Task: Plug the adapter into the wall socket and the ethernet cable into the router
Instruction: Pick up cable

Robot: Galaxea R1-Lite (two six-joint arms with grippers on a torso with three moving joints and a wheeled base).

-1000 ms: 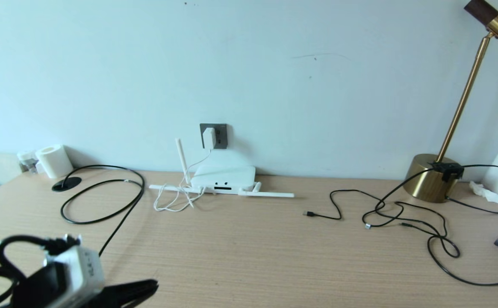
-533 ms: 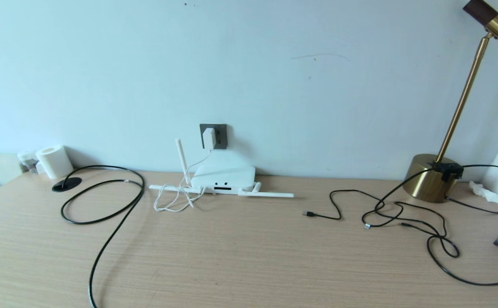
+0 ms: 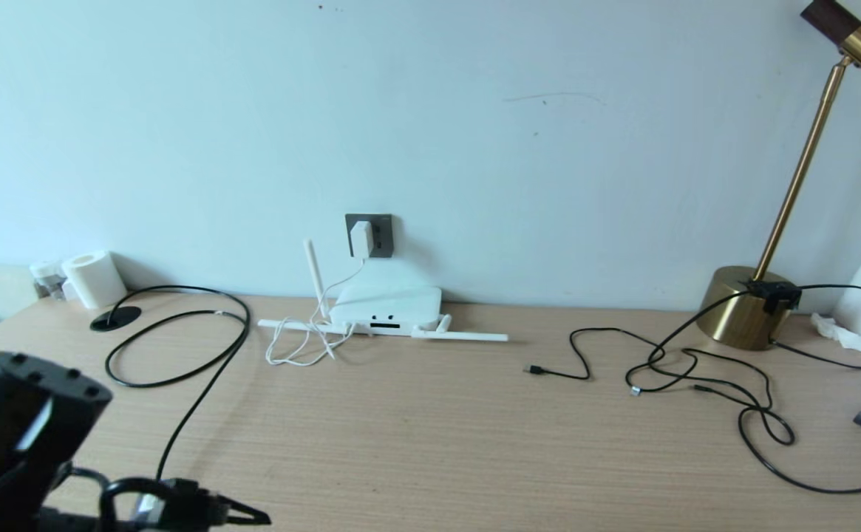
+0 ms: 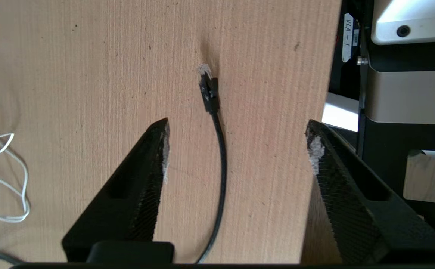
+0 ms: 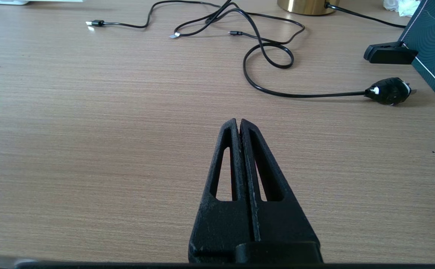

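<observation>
The white adapter (image 3: 361,238) sits in the dark grey wall socket (image 3: 378,235), and its thin white cord hangs down to the white router (image 3: 386,303) lying against the wall. The black ethernet cable (image 3: 179,332) loops on the desk left of the router and runs toward the near left corner. Its clear clip plug (image 4: 206,76) lies flat on the desk. My left gripper (image 4: 236,125) hovers open above the cable, one finger either side, touching nothing. My right gripper (image 5: 238,121) is shut and empty, low over bare desk; it does not show in the head view.
A brass lamp base (image 3: 740,307) stands at the back right with thin black cables (image 3: 696,369) spread before it. A white paper roll (image 3: 94,277) and a black grommet (image 3: 114,318) are at the back left. A black plug (image 5: 389,90) lies near the right edge.
My left arm dropped out of the head view half a second ago and has come back in at the bottom left corner. Nothing else on the desk has moved.
</observation>
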